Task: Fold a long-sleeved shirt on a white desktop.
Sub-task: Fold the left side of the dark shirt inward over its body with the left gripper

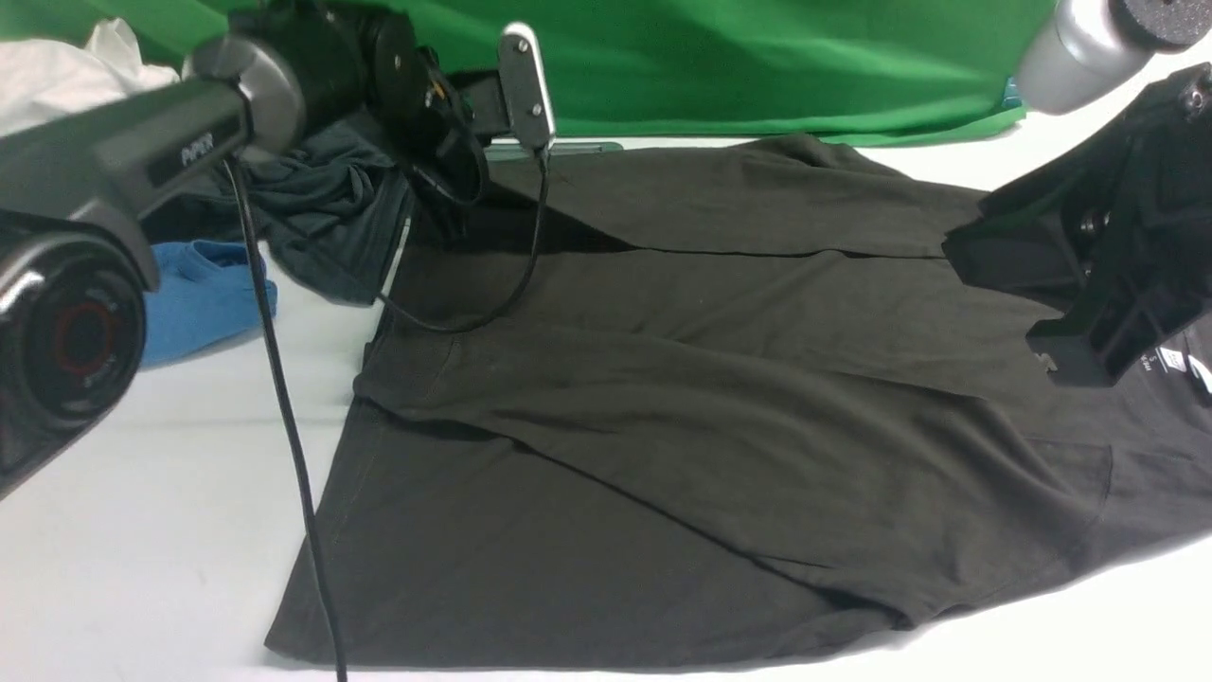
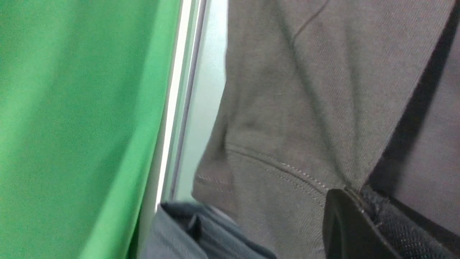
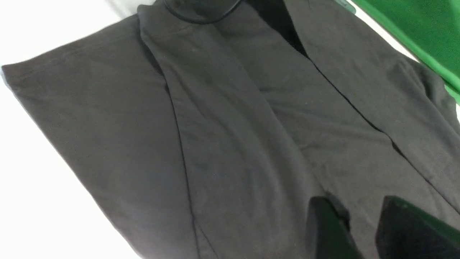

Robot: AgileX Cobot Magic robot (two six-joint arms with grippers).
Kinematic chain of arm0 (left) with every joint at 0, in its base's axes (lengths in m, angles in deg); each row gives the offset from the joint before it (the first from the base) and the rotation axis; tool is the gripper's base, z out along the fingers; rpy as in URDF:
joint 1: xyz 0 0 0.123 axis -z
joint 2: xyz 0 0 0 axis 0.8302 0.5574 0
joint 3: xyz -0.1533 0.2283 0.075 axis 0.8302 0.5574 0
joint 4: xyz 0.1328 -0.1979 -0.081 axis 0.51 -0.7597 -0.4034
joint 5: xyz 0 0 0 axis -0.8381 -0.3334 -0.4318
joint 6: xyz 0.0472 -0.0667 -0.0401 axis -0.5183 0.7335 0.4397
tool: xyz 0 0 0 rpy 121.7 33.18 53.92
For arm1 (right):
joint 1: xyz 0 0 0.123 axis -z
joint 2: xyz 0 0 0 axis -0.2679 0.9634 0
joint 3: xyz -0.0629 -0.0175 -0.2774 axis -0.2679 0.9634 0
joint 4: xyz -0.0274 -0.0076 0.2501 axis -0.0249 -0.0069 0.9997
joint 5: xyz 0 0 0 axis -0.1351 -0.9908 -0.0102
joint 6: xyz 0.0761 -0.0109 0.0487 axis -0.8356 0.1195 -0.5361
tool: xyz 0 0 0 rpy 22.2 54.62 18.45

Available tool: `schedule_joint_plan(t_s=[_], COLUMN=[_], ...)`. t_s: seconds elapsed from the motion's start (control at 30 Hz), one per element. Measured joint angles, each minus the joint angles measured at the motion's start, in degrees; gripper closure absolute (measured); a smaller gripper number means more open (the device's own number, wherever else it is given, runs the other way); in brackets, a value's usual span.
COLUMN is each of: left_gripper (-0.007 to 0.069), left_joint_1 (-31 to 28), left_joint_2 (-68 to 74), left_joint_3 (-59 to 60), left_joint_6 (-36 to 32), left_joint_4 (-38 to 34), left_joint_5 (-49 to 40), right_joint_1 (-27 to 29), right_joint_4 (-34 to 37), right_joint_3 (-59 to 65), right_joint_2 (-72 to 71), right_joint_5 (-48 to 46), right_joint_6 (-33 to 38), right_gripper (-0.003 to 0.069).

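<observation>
The long-sleeved shirt (image 1: pixel 682 407) lies flat on the white desktop (image 1: pixel 142 530), dark charcoal, with long folds laid lengthwise across the body. Its white chest lettering (image 1: pixel 1179 360) peeks out at the right edge. My left gripper (image 2: pixel 354 196) is at the shirt's far left corner, jaws shut, with a ridge of the stitched hem (image 2: pixel 287 169) pinched between them. In the front view the wrist hides those fingertips. My right gripper (image 3: pixel 363 208) hovers over the shirt's right part (image 3: pixel 233 126), fingers apart with only cloth showing through the gap. In the front view the right gripper (image 1: pixel 1079 355) stands beside the lettering.
A blue garment (image 1: pixel 204 298) and a dark greenish one (image 1: pixel 322 208) are heaped at the back left, beside white cloth (image 1: pixel 57 76). The green backdrop (image 1: pixel 757 57) hangs behind the table. The left arm's black cable (image 1: pixel 284 407) dangles over the shirt's left edge.
</observation>
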Motion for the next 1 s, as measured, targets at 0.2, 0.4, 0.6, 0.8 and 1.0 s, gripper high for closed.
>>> schedule_joint_plan(t_s=[0.2, 0.4, 0.6, 0.8, 1.0], left_gripper=[0.0600, 0.0600, 0.0600, 0.0600, 0.0600], left_joint_1=[1.75, 3.09, 4.25, 6.00, 8.32], left_joint_2=[-1.90, -4.59, -8.67, -12.37, -13.52], left_joint_3=[-0.17, -0.17, -0.17, 1.17, 9.88], left_joint_6=[5.99, 10.16, 11.66, 12.89, 14.79], left_joint_4=[3.69, 3.85, 3.85, 3.79, 7.03], left_joint_5=[-7.76, -12.85, -16.33, -21.91, -23.05], right_joint_1=[0.00, 0.00, 0.00, 0.00, 0.00], right_joint_4=[-0.45, -1.78, -2.10, -2.22, -2.32], right_joint_3=[2.97, 6.38, 7.99, 8.17, 8.17], right_joint_2=[0.00, 0.00, 0.00, 0.00, 0.00], right_joint_5=[0.66, 1.71, 3.45, 3.89, 3.76], right_joint_6=[-0.05, -0.05, -0.05, 0.01, 0.01], right_gripper=[0.0423, 0.0421, 0.0421, 0.0421, 0.0421])
